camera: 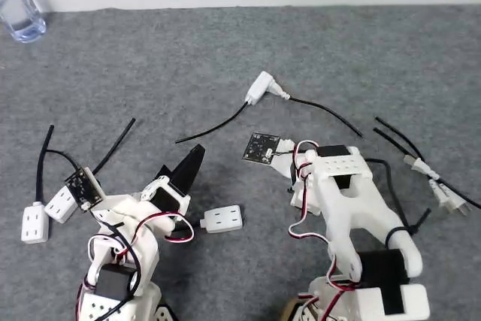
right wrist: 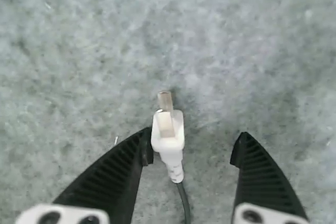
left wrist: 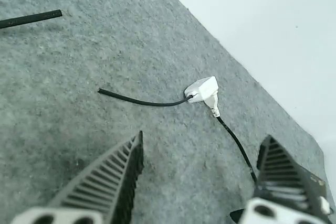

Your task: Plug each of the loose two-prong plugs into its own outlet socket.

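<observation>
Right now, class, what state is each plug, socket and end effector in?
Left end effector: open, empty.
Right end effector: open, straddling a plug.
That plug: loose, on the mat.
Far socket: occupied.
Middle socket: empty.
Two other plugs: unplugged.

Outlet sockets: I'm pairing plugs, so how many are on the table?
4: a left-edge socket, its neighbour, a socket between the arms, a far socket with cords both ends. Arms may hide more.
</observation>
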